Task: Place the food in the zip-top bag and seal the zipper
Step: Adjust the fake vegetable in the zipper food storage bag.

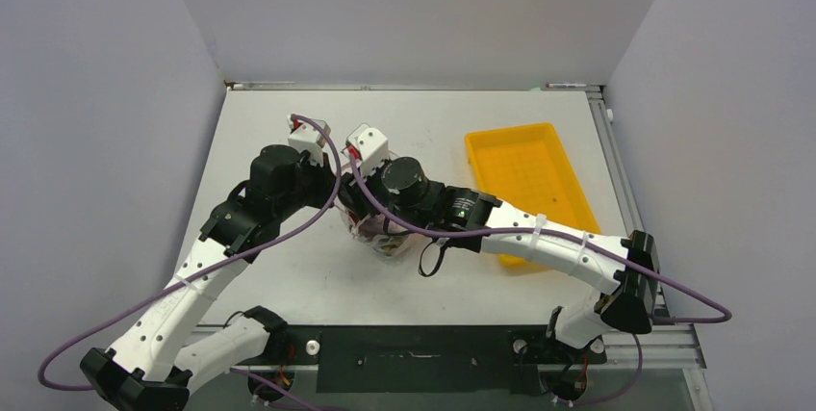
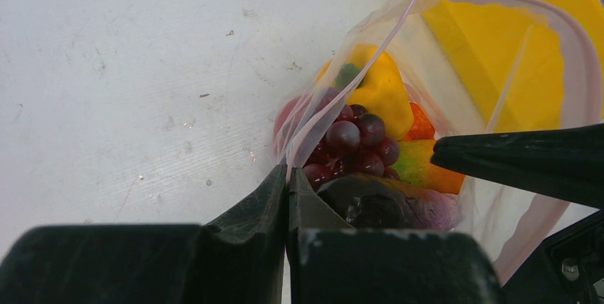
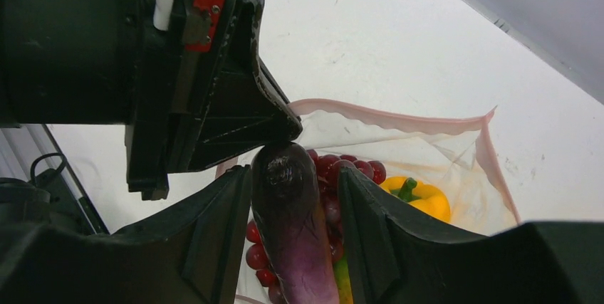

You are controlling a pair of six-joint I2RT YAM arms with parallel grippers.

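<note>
The clear zip-top bag (image 1: 382, 241) stands open at the table's middle, its mouth up. My left gripper (image 2: 288, 172) is shut on the bag's near edge at the pinkish zipper (image 3: 384, 115). Inside the bag lie the dark red grape bunch (image 2: 356, 140), the yellow bell pepper (image 2: 381, 90), an orange piece (image 2: 422, 124) and a green-orange piece (image 2: 420, 165). My right gripper (image 3: 293, 170) reaches into the mouth, its jaws apart around the dark purple eggplant (image 3: 292, 218). The eggplant touches the left finger, with a gap at the right finger. The eggplant's tip rests against my left gripper's fingers.
The yellow tray (image 1: 529, 180) sits right of the bag and shows behind it in the left wrist view (image 2: 498, 55). Both wrists crowd over the bag. Grey walls enclose the table on three sides.
</note>
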